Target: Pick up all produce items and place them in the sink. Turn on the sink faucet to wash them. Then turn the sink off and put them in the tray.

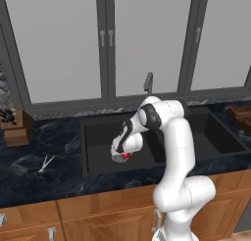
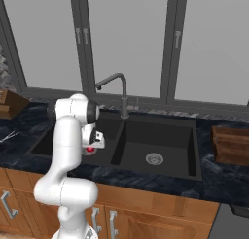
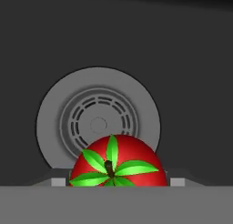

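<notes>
1. The gripper [image 1: 123, 156] hangs over the left basin of the sink [image 1: 93, 137], pointing down, closed on the red fruit [image 1: 126, 156].
2. In the hand view the red fruit [image 3: 117, 166], with its green leafy top, sits between the fingertips directly above the sink's round silver drain [image 3: 98, 120].
3. The sink faucet [image 2: 118, 92] stands at the sink's back rim, behind the divider between the basins.
4. The tray [image 2: 232, 145] rests on the surface right of the sink.
5. Silver scissors [image 1: 45, 165] lie on the surface left of the sink.
</notes>
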